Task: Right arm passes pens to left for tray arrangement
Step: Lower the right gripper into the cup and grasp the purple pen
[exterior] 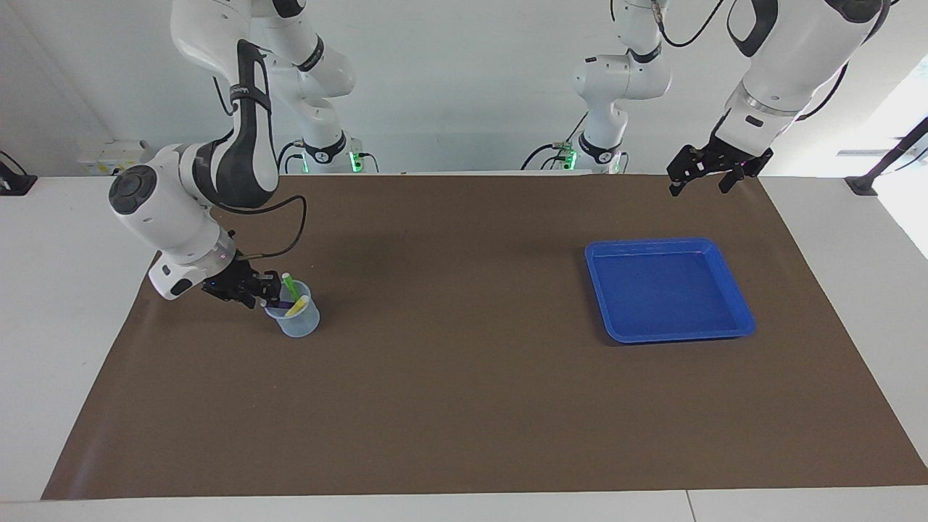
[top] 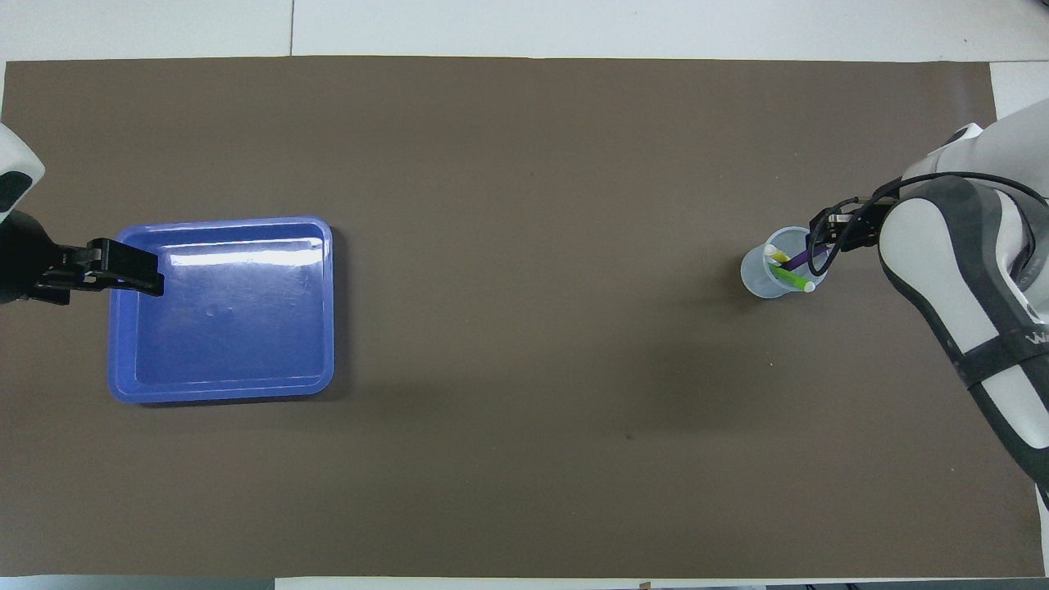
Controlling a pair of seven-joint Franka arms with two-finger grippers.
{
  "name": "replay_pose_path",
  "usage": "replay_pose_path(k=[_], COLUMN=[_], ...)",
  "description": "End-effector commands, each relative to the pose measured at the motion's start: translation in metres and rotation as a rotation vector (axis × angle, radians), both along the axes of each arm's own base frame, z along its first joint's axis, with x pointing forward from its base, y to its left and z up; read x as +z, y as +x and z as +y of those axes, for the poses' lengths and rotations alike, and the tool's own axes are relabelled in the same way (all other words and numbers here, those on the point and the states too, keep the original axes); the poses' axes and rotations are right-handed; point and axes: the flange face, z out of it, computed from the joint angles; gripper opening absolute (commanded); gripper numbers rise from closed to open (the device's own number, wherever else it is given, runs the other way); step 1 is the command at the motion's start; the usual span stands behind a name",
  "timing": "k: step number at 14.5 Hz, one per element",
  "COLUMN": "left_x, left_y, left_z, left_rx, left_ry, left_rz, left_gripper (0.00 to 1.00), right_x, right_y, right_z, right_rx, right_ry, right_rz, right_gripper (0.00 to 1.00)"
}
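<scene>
Holding 3 pens [top: 788, 269]: clear cup [top: 758, 283]; blue tray [top: 221, 389] bare.

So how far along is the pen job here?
Nothing is done: the tray is bare and all three pens stand in the cup. In hand: the right pincer is at the cup's rim. The left pincer waits open. Every handover and placement remains.

Two high, distant views of one table

The robots are faced from across; the other looks steeply down from their end. The brown mat [exterior: 464, 377] [top: 524, 459] is shared.
</scene>
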Motion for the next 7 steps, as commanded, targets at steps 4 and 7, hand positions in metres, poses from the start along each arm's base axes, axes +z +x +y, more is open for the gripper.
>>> replay_pose_path(k=[4,7], left_x=[0.0007,0.0009], left_y=[-0.0103,-0.0102], left_z=[0.0009,0.0001], left_rx=[0.01,0.01], left_ry=[0.006,0.006], left_rz=[0.003,0.002], left_gripper=[1.0,1.0], right_x=[-0.0036,-0.0044], right_y=[-0.0079,-0.0089], right_z=[-0.0003,0.0], right_rx=[-0.021,-0.02], right_ry=[0.01,0.011], right_rz=[-0.026,-0.017], right_gripper=[0.46,0.4])
